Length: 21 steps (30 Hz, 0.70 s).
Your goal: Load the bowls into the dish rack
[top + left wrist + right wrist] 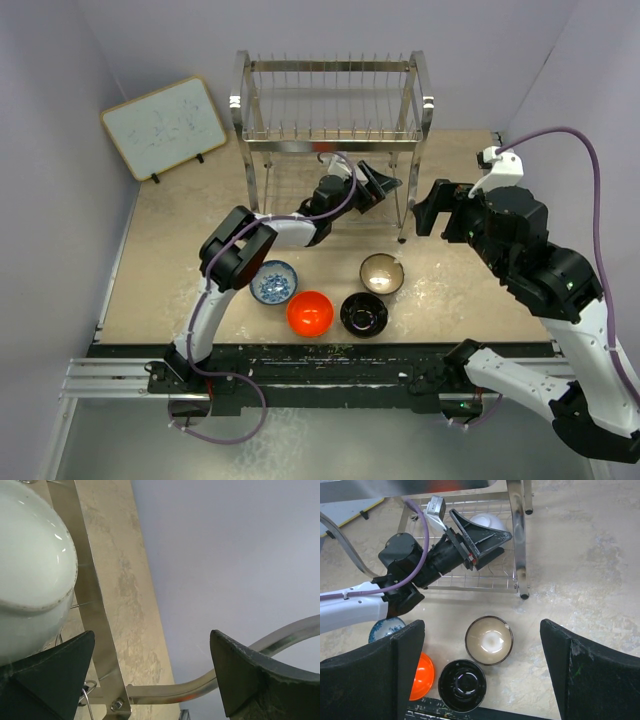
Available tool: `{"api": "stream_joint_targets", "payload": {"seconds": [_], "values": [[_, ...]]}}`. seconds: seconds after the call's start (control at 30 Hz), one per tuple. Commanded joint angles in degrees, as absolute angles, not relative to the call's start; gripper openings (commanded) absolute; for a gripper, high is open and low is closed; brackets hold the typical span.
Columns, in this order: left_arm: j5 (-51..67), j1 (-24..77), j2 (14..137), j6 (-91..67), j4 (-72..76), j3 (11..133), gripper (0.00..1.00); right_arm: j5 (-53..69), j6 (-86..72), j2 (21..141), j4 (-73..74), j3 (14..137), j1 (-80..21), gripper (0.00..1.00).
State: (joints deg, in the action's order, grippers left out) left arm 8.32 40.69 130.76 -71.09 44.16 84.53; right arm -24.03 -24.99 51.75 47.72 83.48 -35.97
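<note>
The left tool (380, 184) is seen open in the lower tier of the dish rack (425, 105), with the white bowl (489, 522) just beside it on the grid shelf. A straight pull toward the near side is advised, so neither bowl nor wires are clipped. The right tool (428, 210) is held open to the right. Five bowls are counted: one racked and four on the worktop (170, 260), namely the blue-and-white bowl (274, 282), orange-red bowl (310, 313), black bowl (364, 314) and tan bowl (382, 273).

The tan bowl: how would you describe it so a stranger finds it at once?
Find the steel rack at the back of the table. Of four bowls before it, the tan bowl is nearest the rack's right front leg. Unlike the black bowl, orange bowl and blue bowl, it is brown with a pale inside.
</note>
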Motion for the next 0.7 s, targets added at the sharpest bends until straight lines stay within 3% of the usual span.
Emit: {"api": "stream_joint_targets", "payload": {"seconds": [0.0, 0.67], "values": [[4.8, 41.1, 131.8, -72.1, 48.0, 88.0, 0.99, -25.4, -24.0, 51.9, 45.9, 83.6, -35.8, 0.99], [-19.0, 41.8, 127.0, -70.5, 32.1, 85.1, 0.99, -25.2, -24.3, 51.1, 45.8, 82.0, -35.9, 0.99]]}}
